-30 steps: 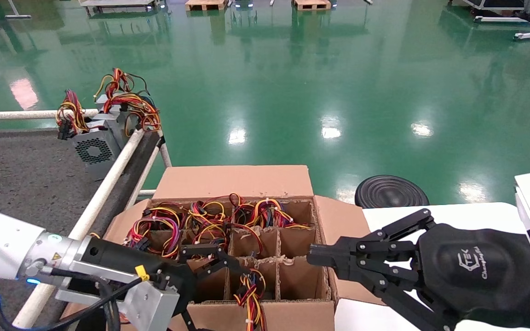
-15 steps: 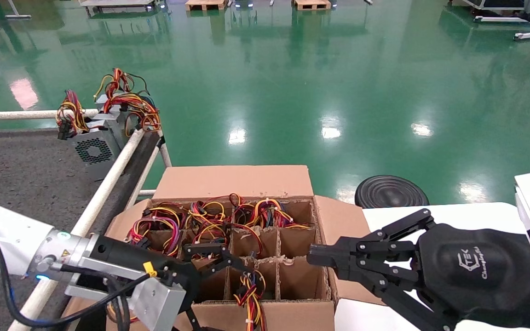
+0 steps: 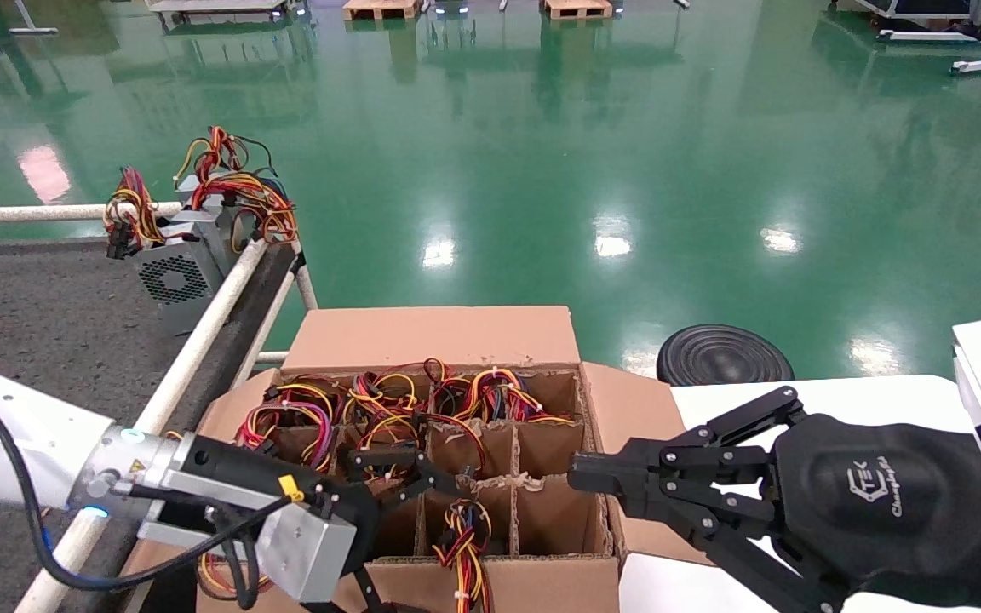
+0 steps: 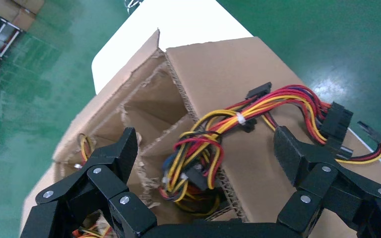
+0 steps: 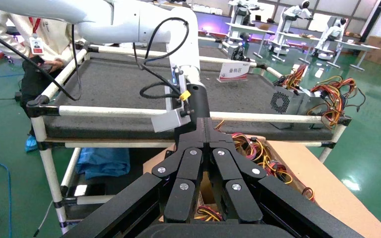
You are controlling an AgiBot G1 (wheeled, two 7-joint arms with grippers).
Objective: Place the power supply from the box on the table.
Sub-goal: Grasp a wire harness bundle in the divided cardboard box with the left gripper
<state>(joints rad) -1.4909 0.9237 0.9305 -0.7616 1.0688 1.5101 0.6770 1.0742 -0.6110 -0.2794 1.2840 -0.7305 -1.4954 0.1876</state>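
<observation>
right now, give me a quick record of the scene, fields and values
left gripper: open, over the box's near cells, above a wire bundle
right gripper: shut, at the box's right wall
box: open, cardboard grid, wires in many cells
table: dark grey, left of box
on table: fan-grille unit at far corner
power supply case: visible on table

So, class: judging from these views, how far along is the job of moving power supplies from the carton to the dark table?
Done: grey metal power supplies already stand at the far corner of the dark speckled table. In hand: the left gripper, open, hovers over the brown cardboard box, around a coloured wire bundle, gripping nothing. The right gripper is shut beside the box. Left: grasp, lift, place.
</observation>
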